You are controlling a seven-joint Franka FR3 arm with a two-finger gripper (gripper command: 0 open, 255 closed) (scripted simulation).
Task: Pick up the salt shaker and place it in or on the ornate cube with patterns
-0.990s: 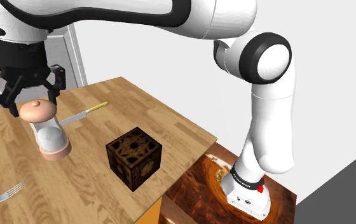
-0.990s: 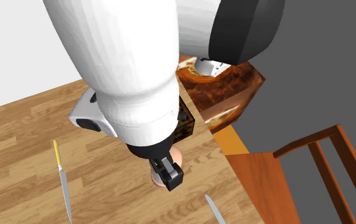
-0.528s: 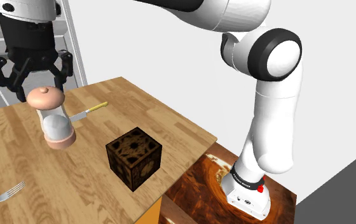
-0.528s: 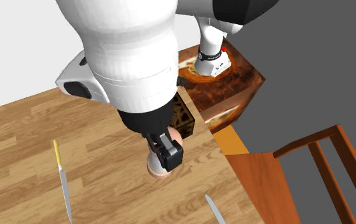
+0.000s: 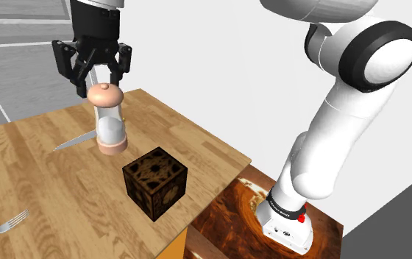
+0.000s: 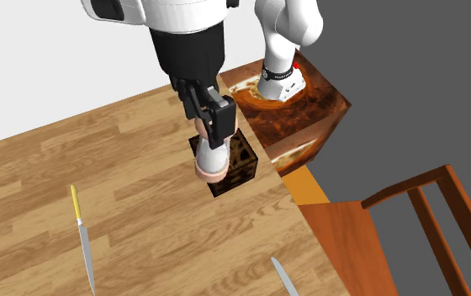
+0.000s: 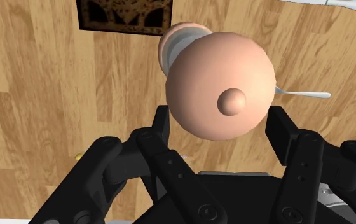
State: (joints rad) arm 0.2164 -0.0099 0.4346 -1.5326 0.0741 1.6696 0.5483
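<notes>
Arm [image 5: 344, 125]: white with dark joints. It rises from the stand [image 5: 226, 213], a box with a brown swirled top at the shoulder view's lower right, and reaches up and to the left over the table.

Table [image 5: 43, 191]: light wood planks. A white wall stands behind it.

Chair [image 6: 427, 210]: a wooden frame off the table's edge, at the second exterior view's right.

Ornate cube [image 5: 155, 182]: dark brown with patterned faces. It sits upright on the table near the edge by the stand.

Gripper [image 5: 101, 84]: black and pointing downward. Its fingers are clasped on either side of the salt shaker's rounded cap.

Salt shaker [image 5: 110, 125]: pinkish cap and base, pale body, upright. It hangs from the gripper over the table, on the far side of the cube in the shoulder view. In the second exterior view its base overlaps the cube's edge.

Knife [image 5: 72, 140]: lies flat on the table. In the shoulder view the shaker covers its handle end.

Fork [image 5: 2, 226]: lies flat near the shoulder view's lower left, well apart from the cube.
</notes>
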